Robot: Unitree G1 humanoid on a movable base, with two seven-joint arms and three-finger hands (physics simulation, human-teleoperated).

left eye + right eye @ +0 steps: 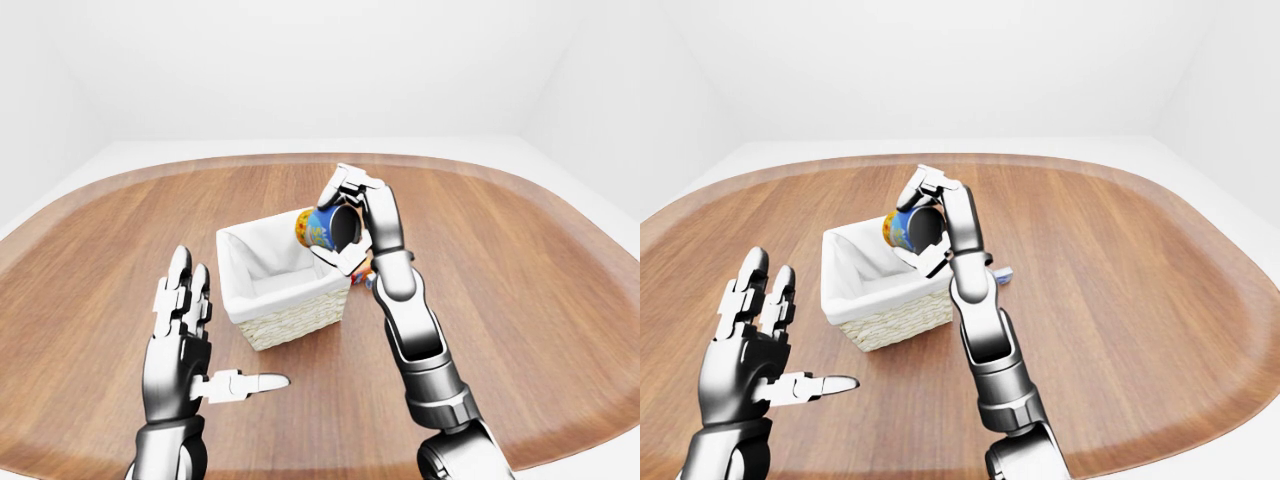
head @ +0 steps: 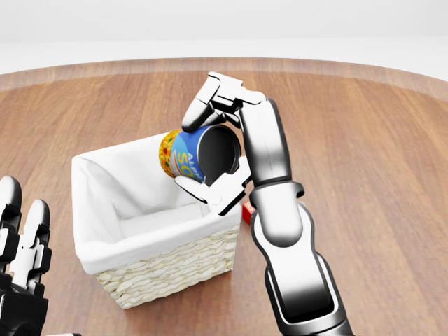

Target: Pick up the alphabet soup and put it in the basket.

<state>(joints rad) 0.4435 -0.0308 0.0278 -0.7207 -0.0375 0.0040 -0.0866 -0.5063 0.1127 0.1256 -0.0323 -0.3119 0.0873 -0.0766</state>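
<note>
The alphabet soup can (image 2: 183, 157), blue and yellow with a dark end facing me, lies on its side in my right hand (image 2: 210, 150). The fingers close round it. It hangs tilted over the right rim of the wicker basket (image 2: 168, 262), which has a white cloth lining and stands mid-table. My left hand (image 1: 185, 320) is open, fingers spread, low at the left of the left-eye view, apart from the basket.
A small red and blue object (image 2: 247, 212) lies on the wooden table (image 1: 520, 260) just right of the basket, mostly hidden behind my right forearm. The table's curved edge runs round the view, with white floor and walls beyond.
</note>
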